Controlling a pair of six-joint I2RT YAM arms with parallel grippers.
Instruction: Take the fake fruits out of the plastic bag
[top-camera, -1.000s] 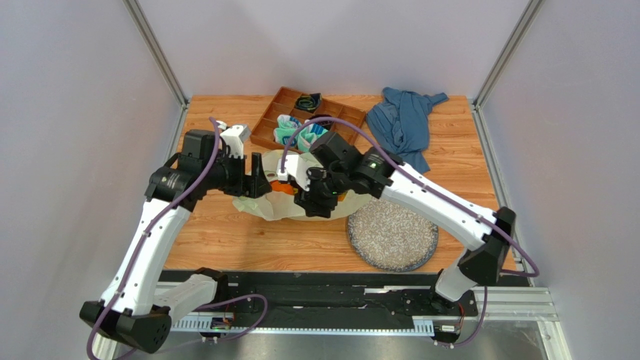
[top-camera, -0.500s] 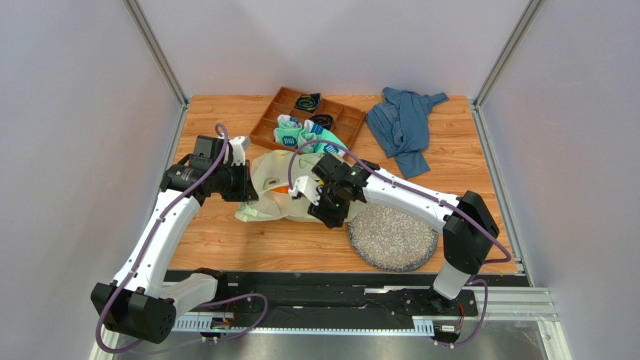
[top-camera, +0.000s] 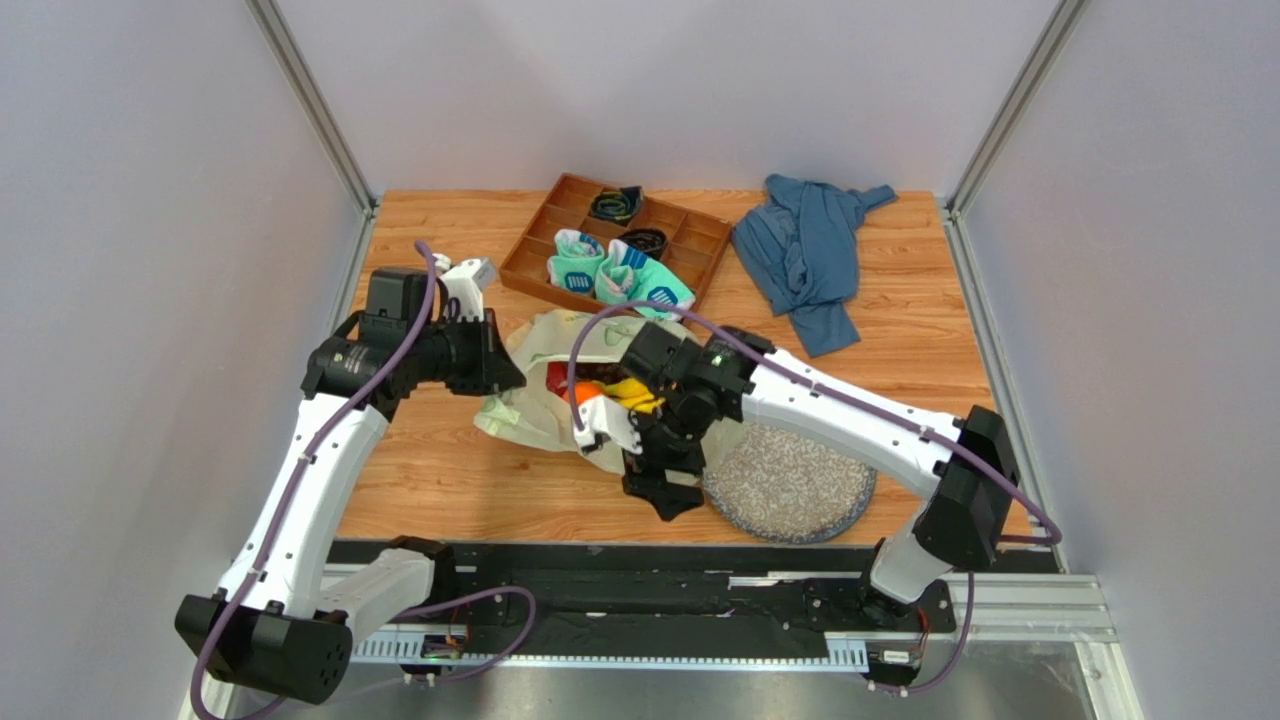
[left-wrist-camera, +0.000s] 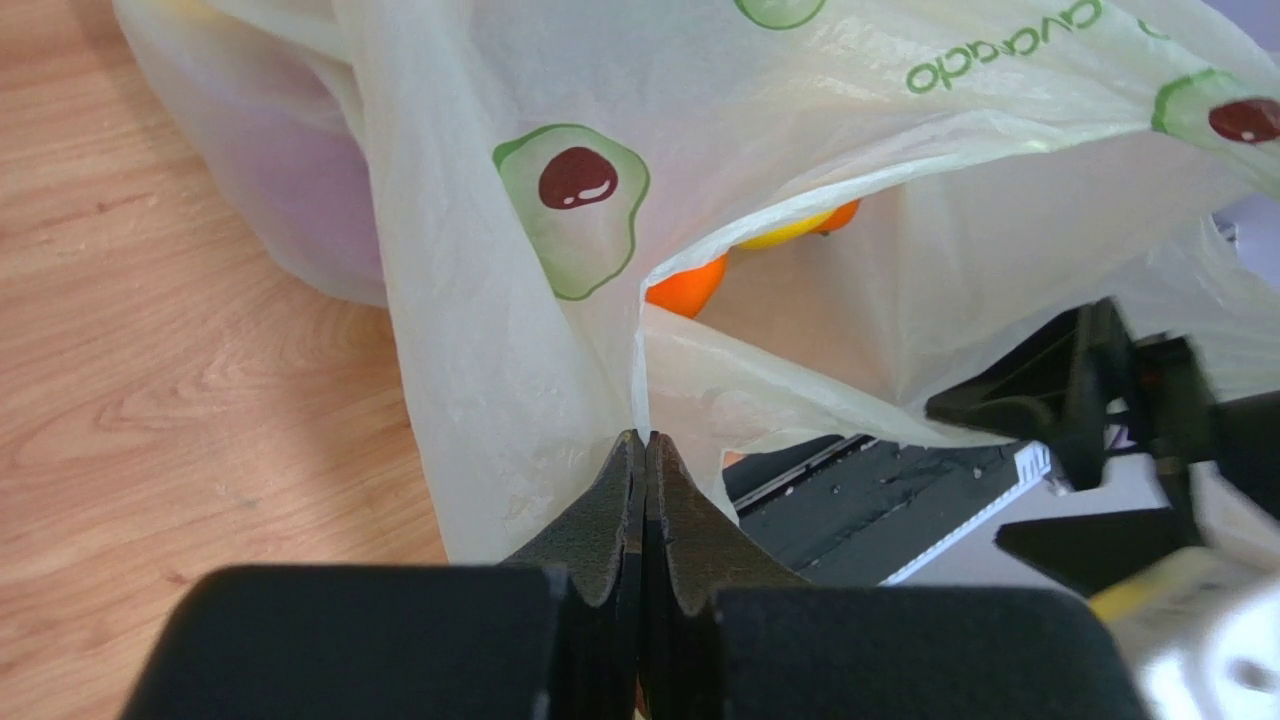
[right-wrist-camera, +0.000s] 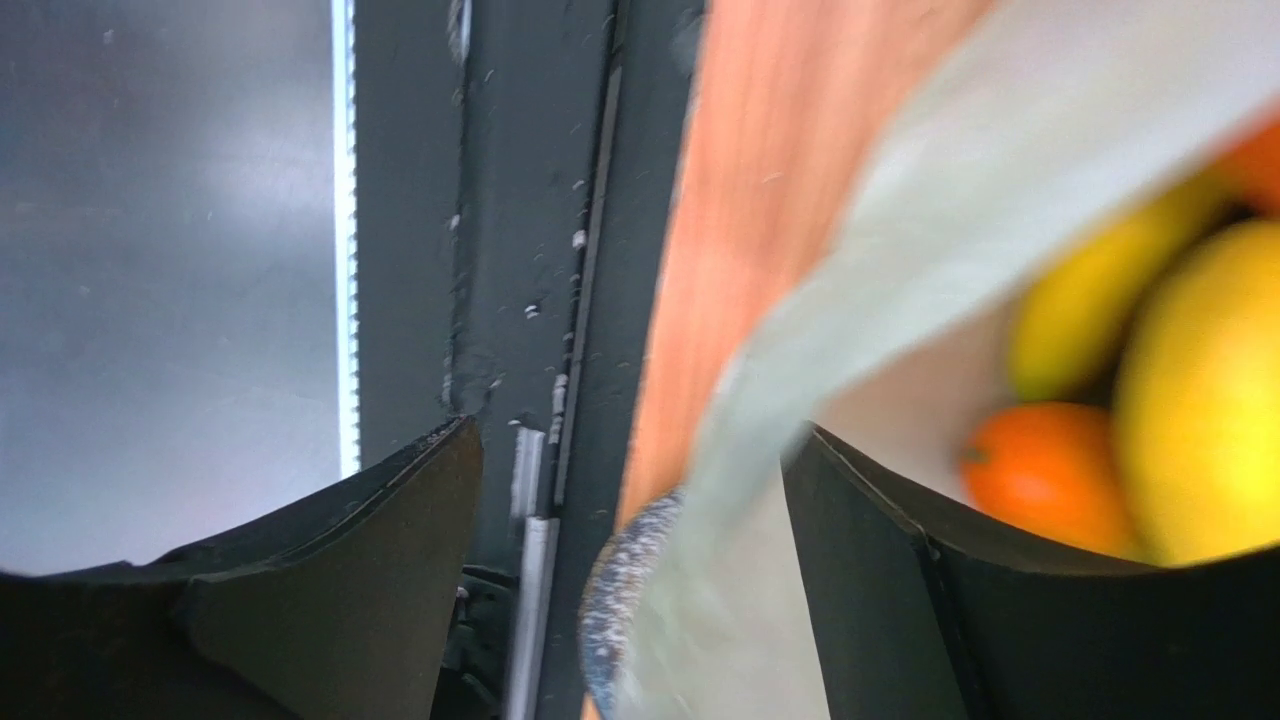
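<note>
The plastic bag (top-camera: 534, 393) lies crumpled at mid-table, pale yellow-green with avocado prints (left-wrist-camera: 496, 300). My left gripper (top-camera: 493, 372) is shut on a fold of its film (left-wrist-camera: 643, 444) at the bag's left side. Inside the open mouth are fake fruits (top-camera: 604, 396): an orange (left-wrist-camera: 688, 285) and a yellow piece (left-wrist-camera: 781, 233). In the right wrist view an orange (right-wrist-camera: 1044, 473) and yellow fruits (right-wrist-camera: 1202, 375) sit in the bag. My right gripper (top-camera: 664, 495) hangs open at the bag's near edge (right-wrist-camera: 631, 435), with blurred film showing in its gap.
A speckled round plate (top-camera: 812, 488) lies right of the bag, close to the right gripper. A wooden divided tray (top-camera: 559, 203) with teal-white socks (top-camera: 601, 273) stands behind. A blue cloth (top-camera: 804, 248) lies at the back right. Black base rails (top-camera: 631, 593) run along the near edge.
My left gripper closed on the bag's edge and holds it. My right gripper pulled back from the bag toward the near edge and opened wider. The bag's mouth now shows the fruits.
</note>
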